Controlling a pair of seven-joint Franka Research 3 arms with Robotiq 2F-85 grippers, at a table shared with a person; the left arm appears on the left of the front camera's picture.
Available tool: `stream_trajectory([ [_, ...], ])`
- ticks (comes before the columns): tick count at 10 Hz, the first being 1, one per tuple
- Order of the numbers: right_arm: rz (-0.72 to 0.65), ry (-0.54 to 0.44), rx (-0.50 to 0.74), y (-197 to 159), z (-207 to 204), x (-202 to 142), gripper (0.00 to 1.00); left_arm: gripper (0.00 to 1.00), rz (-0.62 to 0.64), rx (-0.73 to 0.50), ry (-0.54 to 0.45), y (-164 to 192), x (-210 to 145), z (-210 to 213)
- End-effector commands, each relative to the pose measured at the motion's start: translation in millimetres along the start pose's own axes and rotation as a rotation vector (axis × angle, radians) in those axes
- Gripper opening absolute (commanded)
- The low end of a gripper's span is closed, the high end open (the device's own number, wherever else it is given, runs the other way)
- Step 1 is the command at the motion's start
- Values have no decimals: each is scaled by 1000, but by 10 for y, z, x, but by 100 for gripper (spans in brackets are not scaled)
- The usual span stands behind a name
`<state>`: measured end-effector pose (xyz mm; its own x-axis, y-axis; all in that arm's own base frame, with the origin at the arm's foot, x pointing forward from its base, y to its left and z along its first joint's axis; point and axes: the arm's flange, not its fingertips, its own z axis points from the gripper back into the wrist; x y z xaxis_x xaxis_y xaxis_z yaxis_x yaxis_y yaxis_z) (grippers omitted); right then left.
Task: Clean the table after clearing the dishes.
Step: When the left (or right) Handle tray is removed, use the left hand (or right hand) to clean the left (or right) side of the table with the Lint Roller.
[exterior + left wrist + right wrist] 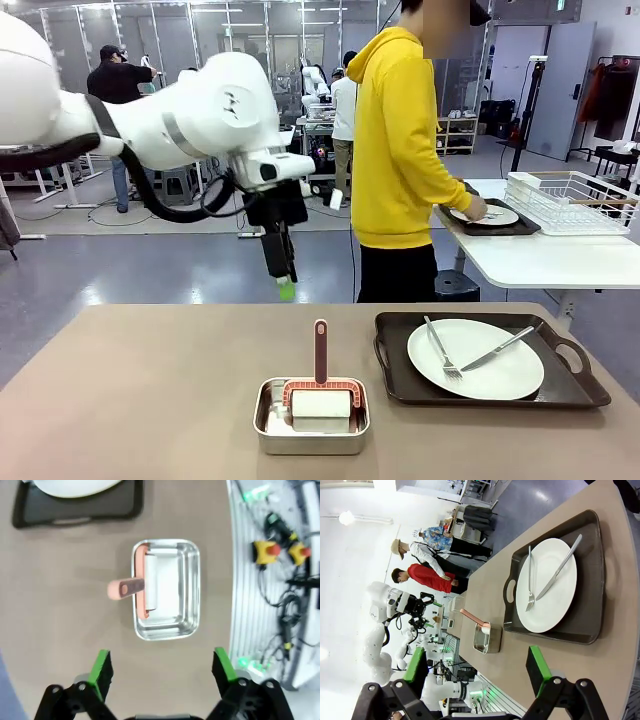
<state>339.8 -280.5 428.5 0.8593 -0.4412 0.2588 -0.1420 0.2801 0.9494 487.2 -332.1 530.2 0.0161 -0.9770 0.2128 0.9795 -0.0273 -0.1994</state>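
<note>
On the brown table (150, 400) a dark tray (392, 365) carries a white plate (500, 380) with a fork (440, 350) and a knife (500, 347). A second tray (520, 229) with a plate (500, 216) lies on the white side table, under the hand of a person in a yellow hoodie (400, 150). My left gripper (287, 290) hangs high over the table. It is open (162, 672) above the steel pan (166, 590). My right gripper (476, 667) is open too, high over the table and facing the tray (590, 575) and plate (547, 605).
The steel pan (312, 420) near the table's front middle holds a white roller with a pink handle (320, 350). A wire dish rack (575, 200) stands on the white side table (540, 260). Cables and red stop buttons (272, 550) lie past the table's near edge.
</note>
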Motion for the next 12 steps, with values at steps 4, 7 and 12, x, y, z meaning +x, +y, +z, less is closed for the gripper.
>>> stream_trajectory([
  [4,5,0,7,31,21,-15,100,100,-24,-23,23,27,112,-183],
  [7,5,0,7,31,21,-15,100,100,-24,-23,23,27,112,-183],
  [12,5,0,7,31,21,-15,100,100,18,6,35,174,244,-319],
])
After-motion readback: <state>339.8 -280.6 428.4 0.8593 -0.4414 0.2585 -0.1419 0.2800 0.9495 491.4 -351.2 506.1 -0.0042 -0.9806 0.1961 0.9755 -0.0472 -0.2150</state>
